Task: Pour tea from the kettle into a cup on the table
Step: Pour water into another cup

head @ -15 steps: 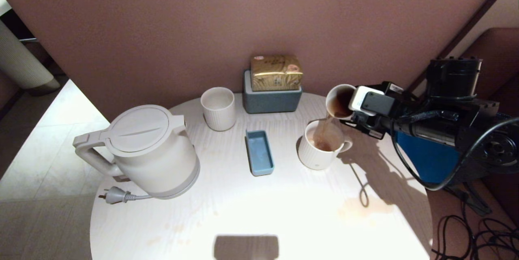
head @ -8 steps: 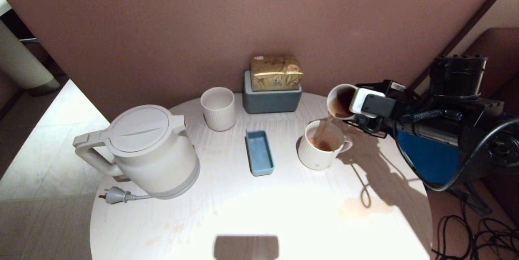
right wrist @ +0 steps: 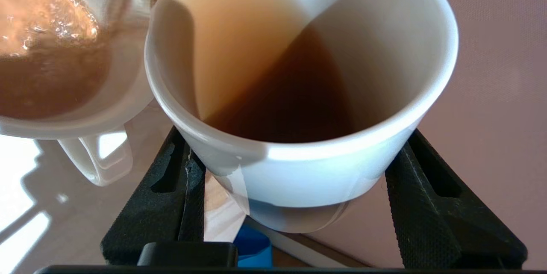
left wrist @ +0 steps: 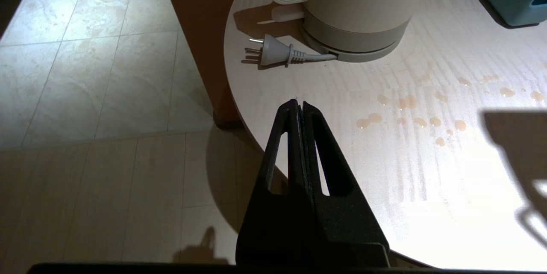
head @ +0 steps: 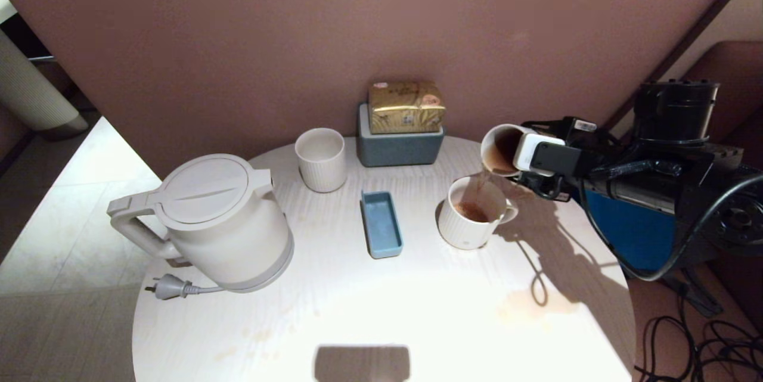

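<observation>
Kettle [head: 220,221] upright at left of table [head: 381,310], lid shut, loop handle pointing left, grey base band, short cord with plug [head: 170,287] lying at near-left edge. Not gripped.

Around: ribbed cup [head: 321,158] far-centre, blue tray [head: 381,223] mid-table, grey box [head: 399,140] at far edge with gold packet [head: 406,106] on top. Nothing between kettle and the ribbed cup.

Right gripper [right wrist: 295,154] far right, jaws spread wide and clamped on smooth white cup [head: 501,149], tipped over. Tea [head: 480,188] streaming from it into handled mug [head: 474,215] right of tray; mug partly filled.

Left gripper [left wrist: 299,107] off near-left table edge, jaws pressed together, empty.

Tabletop white, faint grain, tea droplets near kettle, brownish stain near right. Brown wall behind, tiled floor left, cables on floor right.
</observation>
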Motion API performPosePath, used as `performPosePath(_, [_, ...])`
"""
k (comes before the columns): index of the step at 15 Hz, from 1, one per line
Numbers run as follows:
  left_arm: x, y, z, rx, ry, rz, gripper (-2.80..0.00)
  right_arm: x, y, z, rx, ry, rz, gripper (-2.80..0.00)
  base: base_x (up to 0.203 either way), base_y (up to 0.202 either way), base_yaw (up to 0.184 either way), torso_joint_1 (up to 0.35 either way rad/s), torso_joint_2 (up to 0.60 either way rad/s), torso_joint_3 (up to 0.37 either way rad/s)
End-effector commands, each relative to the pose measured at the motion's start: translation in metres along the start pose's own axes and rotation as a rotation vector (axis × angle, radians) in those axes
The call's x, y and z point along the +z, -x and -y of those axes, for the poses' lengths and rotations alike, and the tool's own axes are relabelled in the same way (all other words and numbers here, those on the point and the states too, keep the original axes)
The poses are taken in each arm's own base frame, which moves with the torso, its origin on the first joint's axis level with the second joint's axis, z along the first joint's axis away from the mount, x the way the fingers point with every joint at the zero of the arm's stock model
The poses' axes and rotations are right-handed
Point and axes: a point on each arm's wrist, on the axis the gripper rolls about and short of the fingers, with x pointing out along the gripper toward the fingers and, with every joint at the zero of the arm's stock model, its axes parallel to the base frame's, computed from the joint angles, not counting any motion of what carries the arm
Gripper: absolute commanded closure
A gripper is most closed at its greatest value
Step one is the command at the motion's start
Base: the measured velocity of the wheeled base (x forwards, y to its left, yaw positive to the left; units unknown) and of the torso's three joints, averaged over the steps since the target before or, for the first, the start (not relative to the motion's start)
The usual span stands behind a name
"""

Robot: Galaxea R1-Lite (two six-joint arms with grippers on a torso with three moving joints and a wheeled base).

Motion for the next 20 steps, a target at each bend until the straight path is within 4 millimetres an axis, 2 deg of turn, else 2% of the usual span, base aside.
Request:
performPosePath(1, [0.000, 0.000, 0.000, 0.000, 0.000, 0.000, 0.00, 0.001, 0.000, 0.000, -0.005, 0.030, -0.004, 0.00, 0.000, 0.000, 0.000, 0.000, 0.00, 0.000])
performPosePath(13, [0.000, 0.000, 0.000, 0.000, 0.000, 0.001, 0.00, 0.015, -0.001, 0.001, -0.022, 0.128, -0.002, 0.00, 0.000, 0.000, 0.000, 0.000, 0.00, 0.000])
performPosePath(20, [0.000, 0.000, 0.000, -0.001, 0.000, 0.001, 0.00, 0.016, -0.002, 0.004, -0.049, 0.195, -0.008, 0.00, 0.000, 0.000, 0.000, 0.000, 0.00, 0.000])
